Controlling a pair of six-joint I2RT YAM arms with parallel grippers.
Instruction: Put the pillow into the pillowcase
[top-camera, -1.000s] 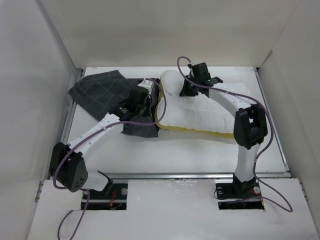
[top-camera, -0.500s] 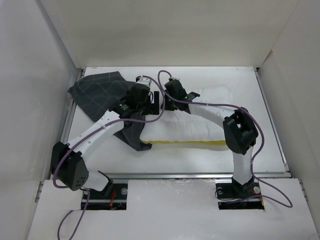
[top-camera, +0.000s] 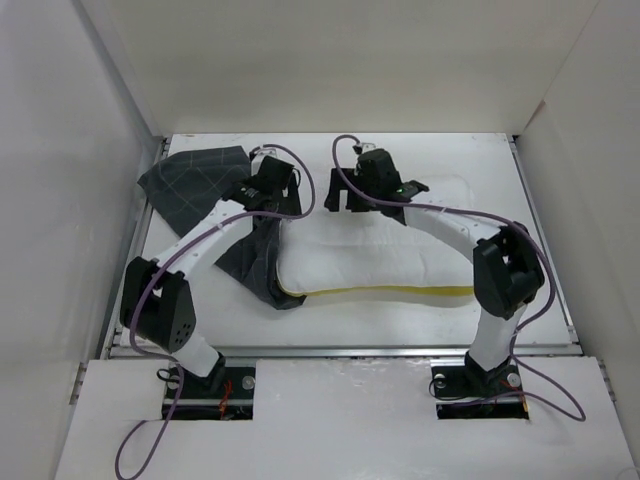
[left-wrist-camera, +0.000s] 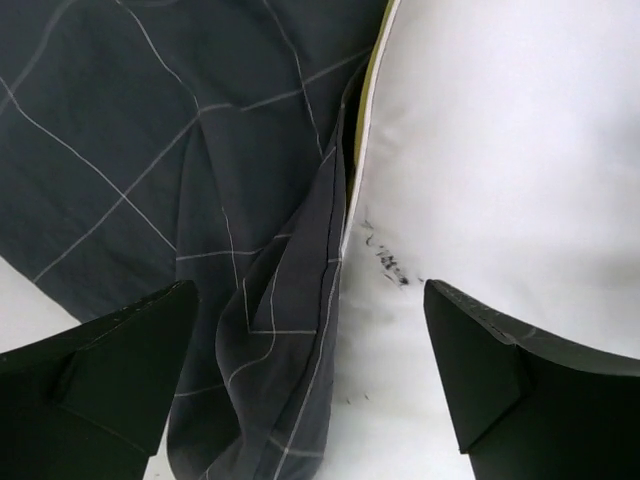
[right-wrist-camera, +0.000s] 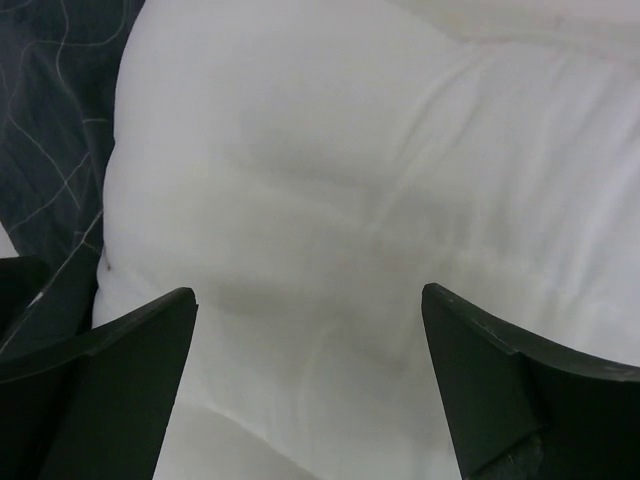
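Below right fingers (right-wrist-camera: 100, 400), pillow (right-wrist-camera: 320, 200)

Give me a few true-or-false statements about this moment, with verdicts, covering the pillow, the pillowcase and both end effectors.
1. The left end effector and the right end effector both stand open, gripping nothing. True.
2. The pillow is fully inside the pillowcase. False: most of it lies bare, and only its left end meets the cloth.
3. In the top view, the pillowcase lies to the left of the pillow. True.
4. The pillow's yellow seam shows along its far edge. False: it shows along the near edge.
5. The right end effector hangs over the pillowcase. False: it is over the white pillow.
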